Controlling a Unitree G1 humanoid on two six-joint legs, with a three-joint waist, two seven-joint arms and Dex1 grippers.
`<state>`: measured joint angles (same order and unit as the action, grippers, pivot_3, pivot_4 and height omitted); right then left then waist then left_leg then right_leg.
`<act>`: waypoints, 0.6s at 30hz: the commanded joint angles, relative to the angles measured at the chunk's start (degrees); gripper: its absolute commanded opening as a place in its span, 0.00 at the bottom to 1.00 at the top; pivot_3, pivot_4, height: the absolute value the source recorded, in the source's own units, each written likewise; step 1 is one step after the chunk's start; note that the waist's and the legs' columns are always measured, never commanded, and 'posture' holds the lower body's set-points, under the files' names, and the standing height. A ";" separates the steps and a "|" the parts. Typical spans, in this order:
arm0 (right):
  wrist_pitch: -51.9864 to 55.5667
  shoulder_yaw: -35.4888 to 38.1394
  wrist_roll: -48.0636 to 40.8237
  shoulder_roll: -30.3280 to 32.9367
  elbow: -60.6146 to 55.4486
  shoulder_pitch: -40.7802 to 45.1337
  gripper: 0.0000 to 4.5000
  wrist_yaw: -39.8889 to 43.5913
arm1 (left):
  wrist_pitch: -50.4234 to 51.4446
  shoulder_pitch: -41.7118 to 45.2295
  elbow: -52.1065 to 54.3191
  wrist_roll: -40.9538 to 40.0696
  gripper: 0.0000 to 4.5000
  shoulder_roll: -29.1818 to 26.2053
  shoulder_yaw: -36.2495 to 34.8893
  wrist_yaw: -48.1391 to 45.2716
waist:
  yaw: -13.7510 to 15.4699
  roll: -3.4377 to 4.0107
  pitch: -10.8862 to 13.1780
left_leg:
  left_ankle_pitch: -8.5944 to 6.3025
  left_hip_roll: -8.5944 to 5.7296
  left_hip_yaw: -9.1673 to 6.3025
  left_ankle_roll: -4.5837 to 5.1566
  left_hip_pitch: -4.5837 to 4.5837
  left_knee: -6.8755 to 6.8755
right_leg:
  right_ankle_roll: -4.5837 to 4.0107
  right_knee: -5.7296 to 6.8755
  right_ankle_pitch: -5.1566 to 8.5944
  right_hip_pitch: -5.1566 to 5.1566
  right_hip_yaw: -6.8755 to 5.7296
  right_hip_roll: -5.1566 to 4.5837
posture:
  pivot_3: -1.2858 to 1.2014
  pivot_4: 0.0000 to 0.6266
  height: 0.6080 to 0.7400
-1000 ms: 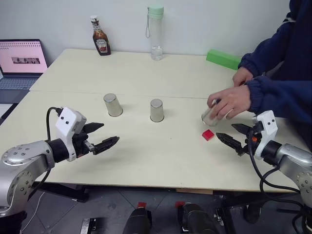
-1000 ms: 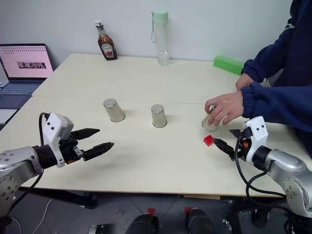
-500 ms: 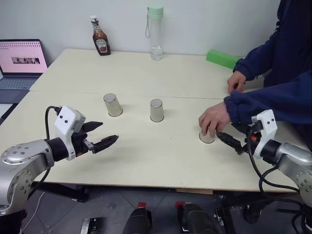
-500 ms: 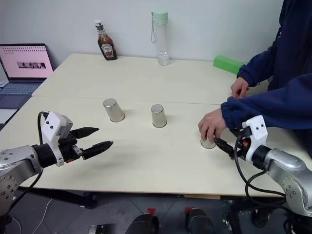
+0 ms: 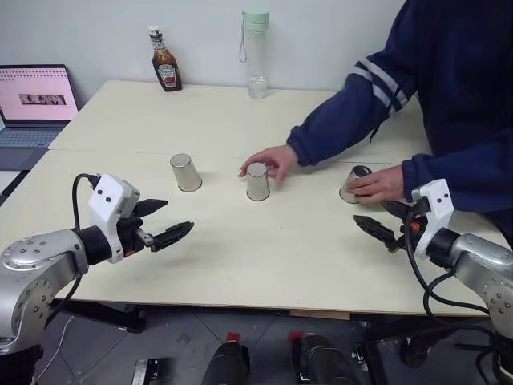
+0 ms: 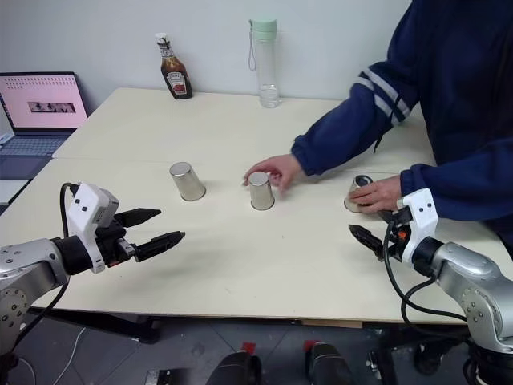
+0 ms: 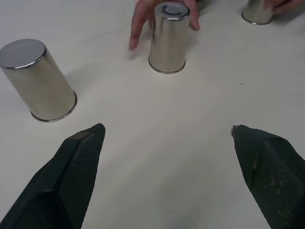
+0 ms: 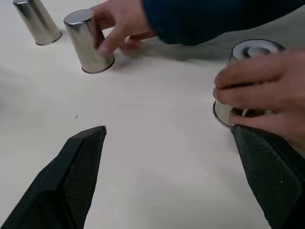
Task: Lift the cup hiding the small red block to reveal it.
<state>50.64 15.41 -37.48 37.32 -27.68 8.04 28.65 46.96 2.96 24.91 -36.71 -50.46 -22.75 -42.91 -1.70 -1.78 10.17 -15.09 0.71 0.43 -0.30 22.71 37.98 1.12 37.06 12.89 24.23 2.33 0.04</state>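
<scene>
On the table (image 5: pixel 240 257), red block now hidden (under a cup), hands (image 5: pixel 268 163) on two cups (image 5: pixel 257 181).

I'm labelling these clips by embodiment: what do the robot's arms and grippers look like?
Each arm is silver-grey metal with rounded joint housings, a black wrist section and a white boxy module with small dark dots. A black cable loops along each arm. The left gripper and right gripper each have two black, tapered, textured fingers.

steel cups (image 5: pixel 186 172): 3 | bottles (image 5: pixel 256 54): 2 | laptop (image 5: pixel 36 104): 1 | person's hands (image 5: pixel 272 163): 2
</scene>
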 commanded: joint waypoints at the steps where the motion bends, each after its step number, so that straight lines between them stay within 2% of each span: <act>1: -0.85 0.68 -0.39 0.28 -0.76 0.96 0.99 0.11 | -0.96 2.16 0.39 -0.19 1.00 0.20 -1.06 1.28 | 0.00 0.00 0.00 | 0.00 0.00 -0.01 0.00 0.00 0.00 | 0.00 0.00 0.00 0.00 -0.01 0.00 | 0.52 0.24 1.00; 18: -0.92 0.97 -0.59 -0.02 -2.11 -0.22 0.99 -0.21 | -2.35 2.79 -0.48 0.62 1.00 -0.12 0.85 0.41 | 0.01 0.00 0.00 | 0.00 0.00 0.01 0.00 -0.01 0.01 | 0.06 0.01 -0.04 -0.02 0.01 0.00 | 0.52 0.24 1.00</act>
<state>50.64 15.38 -37.49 37.32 -27.58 7.83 28.63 45.82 5.13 24.04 -36.46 -50.19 -21.65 -42.10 -1.69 -1.78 10.17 -15.09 0.71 0.44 -0.31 22.70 37.99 1.19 37.07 12.85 24.21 2.34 0.04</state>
